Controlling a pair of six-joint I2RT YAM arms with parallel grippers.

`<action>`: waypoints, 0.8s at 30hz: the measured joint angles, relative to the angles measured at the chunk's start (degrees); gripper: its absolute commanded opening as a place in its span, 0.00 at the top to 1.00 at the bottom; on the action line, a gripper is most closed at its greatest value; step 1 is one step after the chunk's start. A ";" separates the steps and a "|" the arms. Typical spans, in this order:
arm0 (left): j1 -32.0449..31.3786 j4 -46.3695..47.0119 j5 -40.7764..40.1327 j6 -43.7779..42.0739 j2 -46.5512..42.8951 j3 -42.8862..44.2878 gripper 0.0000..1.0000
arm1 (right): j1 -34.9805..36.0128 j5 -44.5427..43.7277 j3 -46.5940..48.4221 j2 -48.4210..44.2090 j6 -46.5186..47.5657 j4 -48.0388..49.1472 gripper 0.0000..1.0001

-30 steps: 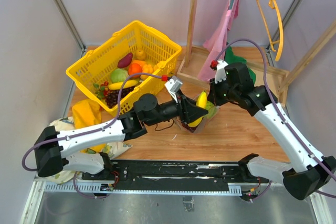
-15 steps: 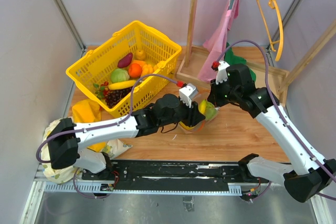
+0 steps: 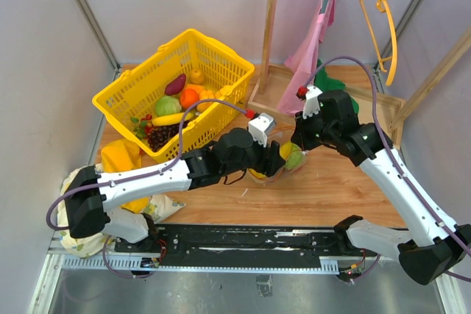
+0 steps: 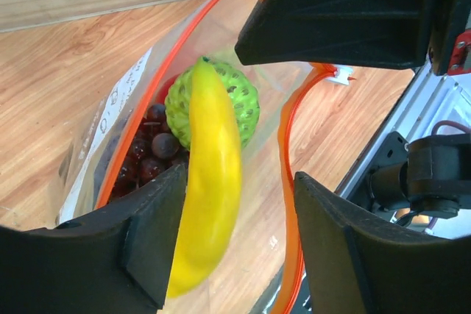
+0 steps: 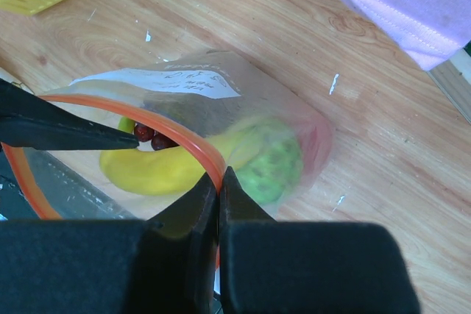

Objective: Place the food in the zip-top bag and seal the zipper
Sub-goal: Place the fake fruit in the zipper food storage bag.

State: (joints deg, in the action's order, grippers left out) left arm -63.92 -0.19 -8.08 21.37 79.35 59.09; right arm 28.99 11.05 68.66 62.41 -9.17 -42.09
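Moved down since a second ago: left end effector [image 4: 239,176], now at the mouth of the bag [image 5: 313,137]. Carried down with it: banana [image 4: 213,182], formerly above the mouth, now inside the bag. Unchanged in place: right end effector [image 5: 219,174].

Left end effector state: jaws spread wider than the banana, with clear space between the fruit and one finger; nothing clamped. Banana position: between the two fingers, far end lying across a bumpy green fruit [image 4: 239,101], with grapes [image 4: 151,152] beside it at the bag bottom.

Right end effector state: fully closed, pinching the bag's mouth edge on the zipper [image 5: 169,126], mouth held open.

Bag location: on the desk [image 5: 383,152] near its centre, right of the basket [image 3: 221,71] and nearer than it. White label [image 5: 158,82] on one wall. Banana and green fruit visible through the clear wall from the right wrist. Zipper condition: unsealed, looping round the open mouth. Remaining food [image 3: 190,98]: in the basket at far left.
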 measured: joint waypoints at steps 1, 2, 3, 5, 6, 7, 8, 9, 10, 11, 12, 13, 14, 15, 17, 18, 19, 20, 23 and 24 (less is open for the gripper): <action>0.00 -0.39 -0.17 0.02 -0.37 0.07 0.34 | 0.00 0.00 0.00 0.00 0.02 -0.02 0.97; 0.00 -0.87 -0.35 0.04 -0.70 0.24 0.33 | 0.00 0.00 0.00 0.00 0.07 -0.09 0.97; 0.00 -1.57 -0.52 0.07 -1.01 0.52 0.32 | 0.00 0.00 0.00 0.00 0.09 -0.17 0.97; 0.00 -2.97 -0.81 0.09 -1.73 1.05 0.31 | 0.00 -0.02 0.00 -0.02 0.17 -0.28 0.97; 0.00 -3.48 -0.79 0.11 -2.36 1.07 0.30 | 0.00 -0.04 0.00 -0.04 0.20 -0.31 0.97; 0.00 -4.15 -0.72 0.11 -3.17 1.07 0.30 | 0.00 -0.07 0.00 -0.09 0.22 -0.42 0.97; 0.00 -4.74 -0.57 0.13 -3.96 1.07 0.30 | -0.02 -0.09 0.00 -0.15 0.24 -0.52 0.97; 0.00 -5.73 -0.39 0.11 -4.94 1.20 0.30 | 0.00 -0.11 0.00 -0.26 0.26 -0.70 0.97; 0.00 -6.51 -0.31 0.13 -5.64 1.42 0.30 | 0.00 -0.13 0.00 -0.35 0.28 -0.85 0.97; 0.00 -7.74 -0.28 0.13 -6.47 2.01 0.30 | 0.00 -0.15 0.00 -0.44 0.35 -1.01 0.96; 0.00 -8.79 -0.35 0.13 -7.08 2.56 0.29 | 0.00 -0.15 0.00 -0.48 0.39 -1.11 0.96; 0.00 -10.08 -0.66 0.13 -7.78 3.28 0.28 | 0.00 -0.15 0.00 -0.52 0.44 -1.22 0.96; 0.00 -11.26 -1.14 0.15 -8.55 3.80 0.28 | 0.00 -0.17 0.00 -0.55 0.46 -1.31 0.96; 0.00 -12.33 -1.64 0.15 -9.31 4.07 0.28 | 0.00 -0.20 0.00 -0.55 0.48 -1.42 0.96; 0.00 -14.58 -2.95 0.31 -10.73 4.17 0.27 | 0.00 -0.31 0.00 -0.55 0.55 -1.51 0.96; 0.00 -15.56 -3.54 0.33 -11.15 4.20 0.27 | 0.00 -0.39 0.00 -0.55 0.57 -1.51 0.96; 0.00 -16.94 -4.39 0.35 -11.56 4.20 0.27 | 0.00 -0.46 0.00 -0.55 0.59 -1.51 0.96; 0.00 -18.21 -5.25 0.35 -11.72 4.22 0.27 | -0.02 -0.55 0.00 -0.55 0.61 -1.51 0.96; 0.00 -21.20 -7.65 0.33 -11.26 4.22 0.28 | -0.02 -0.57 0.00 -0.55 0.63 -1.51 0.96; 0.00 -22.34 -8.66 0.33 -10.78 4.24 0.29 | 0.00 -0.57 0.00 -0.55 0.63 -1.51 0.96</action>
State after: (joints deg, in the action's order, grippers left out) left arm -63.92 -22.52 -16.73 21.69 68.58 63.33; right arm 28.99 10.48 68.66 61.87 -8.54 -43.59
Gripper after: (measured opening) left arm 0.728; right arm 0.041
